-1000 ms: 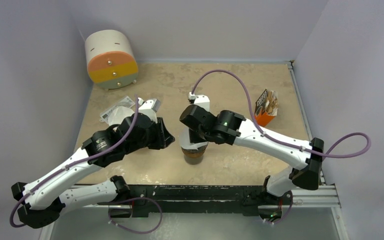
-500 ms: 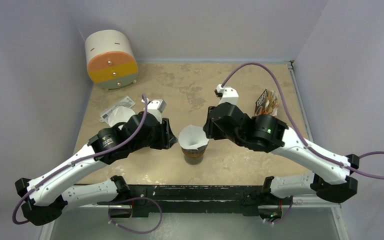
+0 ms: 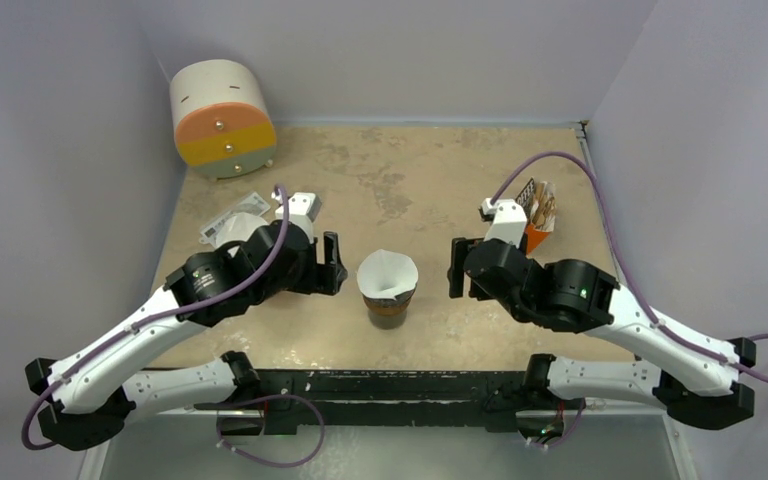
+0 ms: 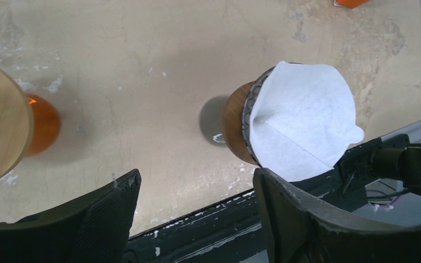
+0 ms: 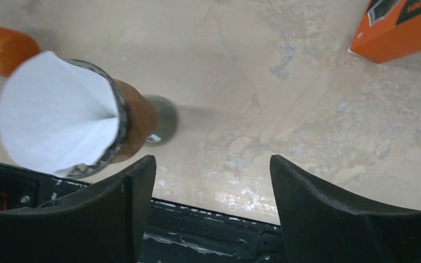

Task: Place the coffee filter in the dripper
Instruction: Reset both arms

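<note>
Surface: the table [image 3: 440,170] is showing a mottled beige top, stone-like, with darker blotches toward the upper middle of the top frame. Pale lavender walls are closing it in on the left, the top and the right. A black rail [image 3: 400,385] is running along the lower edge, where both arm bases are sitting.

Count:
- Arms: two, each trailing one purple cable.
- Dripper [image 3: 388,308]: one, brown-bodied with a dark rim, standing upright just below the centre of the frame.
- Coffee filter [image 3: 388,272]: one in place, a white paper cone sitting open inside the dripper's mouth, its edge rising above the rim.
- Drum-shaped container [image 3: 222,118]: one, white with orange and yellow bands, lying in the upper left corner.
- Orange carton [image 3: 533,215]: one, standing at the right of the table.
- White labelled packet [image 3: 232,222]: one, lying flat left of centre, with plain white paper filters beside it, partly hidden by the left arm, so their number cannot be told.

Left tool [image 3: 336,262] is hanging just left of the dripper, released – its wrist view is showing both fingers spread with only table between them. Right tool [image 3: 455,268] is hanging to the dripper's right, likewise released and holding nothing. Neither is touching the filter or the dripper.
</note>
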